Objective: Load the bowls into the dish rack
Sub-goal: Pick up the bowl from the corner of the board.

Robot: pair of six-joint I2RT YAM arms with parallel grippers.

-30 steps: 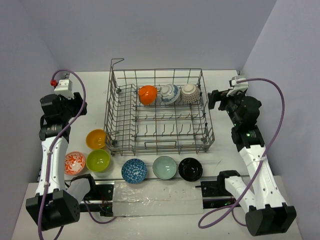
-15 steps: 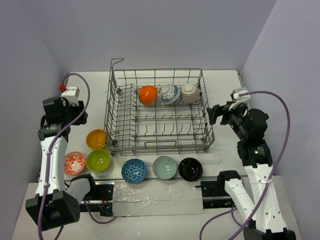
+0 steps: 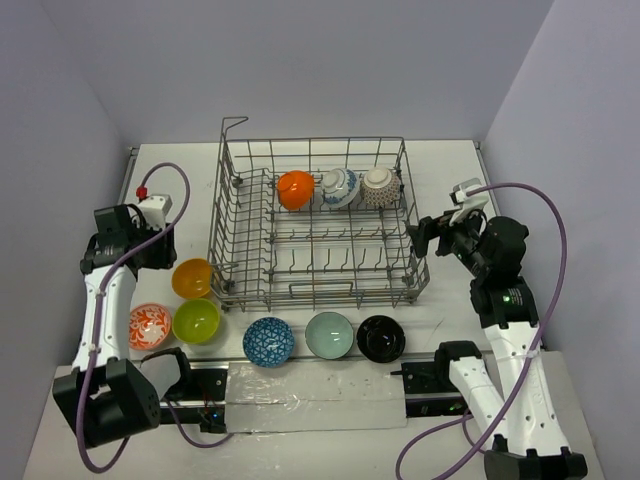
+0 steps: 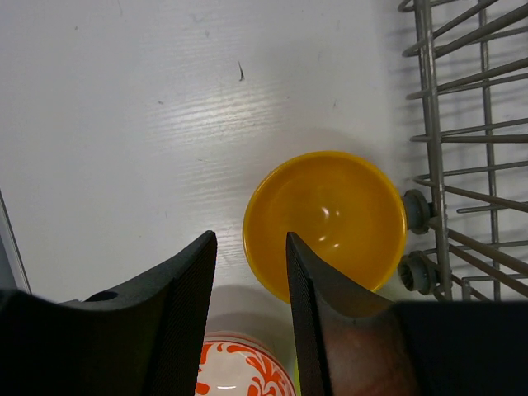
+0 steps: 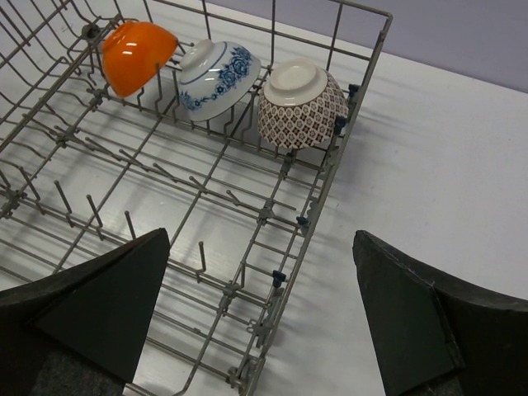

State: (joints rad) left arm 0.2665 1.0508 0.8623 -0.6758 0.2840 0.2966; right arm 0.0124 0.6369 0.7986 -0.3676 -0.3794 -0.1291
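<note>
The dish rack (image 3: 320, 289) holds an orange bowl (image 3: 295, 189), a blue-patterned bowl (image 3: 339, 186) and a white-patterned bowl (image 3: 378, 186), all tipped on the back row. Left of the rack on the table sit a yellow bowl (image 3: 193, 277), a lime green one (image 3: 196, 320) and a red-and-white one (image 3: 149, 325). A blue-patterned bowl (image 3: 268, 341), a pale teal bowl (image 3: 329, 334) and a black bowl (image 3: 381, 338) line the front. My left gripper (image 3: 150, 250) hovers over the yellow bowl's (image 4: 330, 219) left rim, open, narrow gap, holding nothing. My right gripper (image 3: 425, 235) hangs wide open over the rack's right edge (image 5: 323, 186).
The rack's wire wall (image 4: 427, 91) and its small wheels stand just right of the yellow bowl. The red-and-white bowl (image 4: 243, 371) lies just below my left fingers. Purple walls close in both sides. A rail with a taped sheet (image 3: 310, 385) runs along the near edge.
My left arm has dropped nearer, toward the yellow bowl, and its jaws have narrowed. My right arm has moved nearer along the rack's right side, still wide open.
</note>
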